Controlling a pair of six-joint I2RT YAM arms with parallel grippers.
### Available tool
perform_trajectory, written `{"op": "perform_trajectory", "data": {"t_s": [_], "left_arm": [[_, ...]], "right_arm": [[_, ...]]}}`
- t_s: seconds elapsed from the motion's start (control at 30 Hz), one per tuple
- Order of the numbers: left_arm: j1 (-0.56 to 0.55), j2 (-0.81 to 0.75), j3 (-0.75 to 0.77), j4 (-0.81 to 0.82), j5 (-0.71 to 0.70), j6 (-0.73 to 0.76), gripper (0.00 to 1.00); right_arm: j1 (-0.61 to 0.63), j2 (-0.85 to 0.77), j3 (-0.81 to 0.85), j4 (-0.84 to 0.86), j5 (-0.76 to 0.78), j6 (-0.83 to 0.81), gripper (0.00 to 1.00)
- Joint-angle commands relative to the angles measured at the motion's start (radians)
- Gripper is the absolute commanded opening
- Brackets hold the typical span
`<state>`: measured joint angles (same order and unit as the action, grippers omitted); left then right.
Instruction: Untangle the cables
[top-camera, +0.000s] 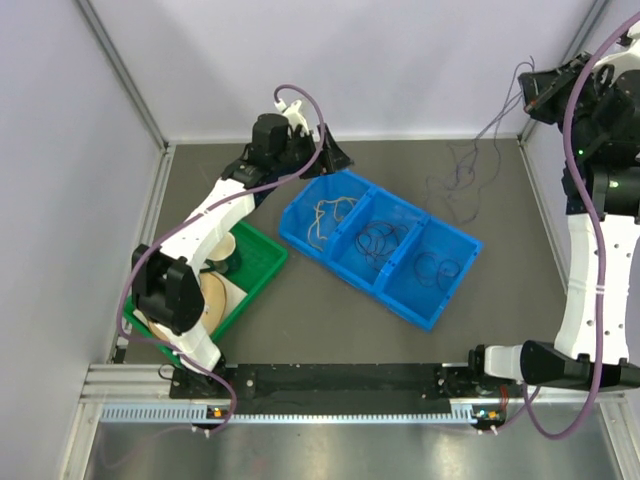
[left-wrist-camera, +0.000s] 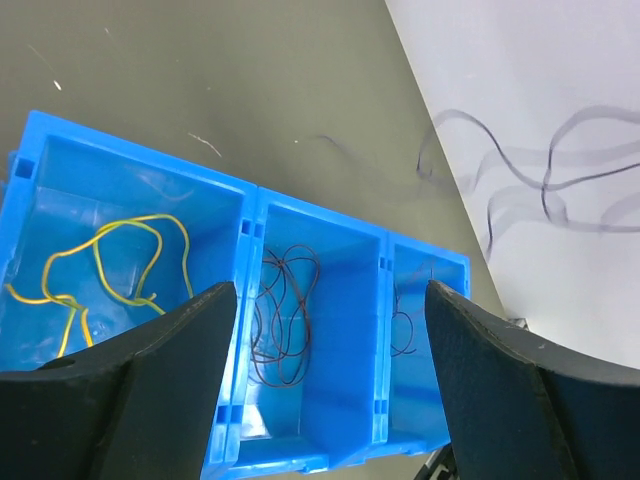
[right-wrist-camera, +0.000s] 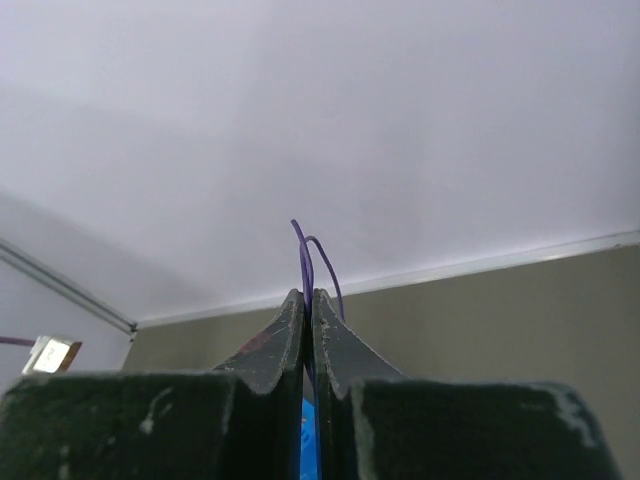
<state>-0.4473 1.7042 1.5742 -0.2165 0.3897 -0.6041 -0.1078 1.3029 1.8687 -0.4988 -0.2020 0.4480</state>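
Note:
A blue three-compartment bin (top-camera: 408, 305) lies at an angle on the table. A cream cable (top-camera: 330, 215) lies in its left compartment, and dark cables (top-camera: 378, 240) lie in the middle and right ones. My left gripper (top-camera: 337, 157) hovers open over the bin's far left end with nothing between its fingers. From the left wrist I see the yellowish cable (left-wrist-camera: 120, 255), the dark cables (left-wrist-camera: 285, 320) and the open gripper (left-wrist-camera: 330, 290). My right gripper (top-camera: 528, 90) is raised at the far right, shut on a thin purple cable (right-wrist-camera: 304, 255). That cable (top-camera: 487, 128) hangs down to a loose tangle (top-camera: 455, 185) above the table.
A green tray (top-camera: 263, 272) holding a dark roll (top-camera: 226, 256) and a beige disc (top-camera: 218, 300) sits left of the bin, under the left arm. Grey walls close in the back and both sides. A black rail (top-camera: 340, 380) runs along the near edge.

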Motion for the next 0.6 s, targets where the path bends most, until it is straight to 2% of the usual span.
{"op": "perform_trajectory", "data": {"t_s": [0.0,0.33,0.57], "left_arm": [[0.004,-0.061,-0.022,0.075,0.028,-0.017,0.81],[0.005,-0.072,-0.055,0.101,0.040,-0.039,0.81],[0.005,-0.066,-0.078,0.123,0.063,-0.062,0.81]], "right_arm": [[0.000,-0.040,-0.003,0.003,-0.060,0.021,0.00],[0.000,-0.139,-0.011,0.003,-0.100,0.017,0.00],[0.002,-0.183,-0.268,0.016,-0.090,0.026,0.00]]}}
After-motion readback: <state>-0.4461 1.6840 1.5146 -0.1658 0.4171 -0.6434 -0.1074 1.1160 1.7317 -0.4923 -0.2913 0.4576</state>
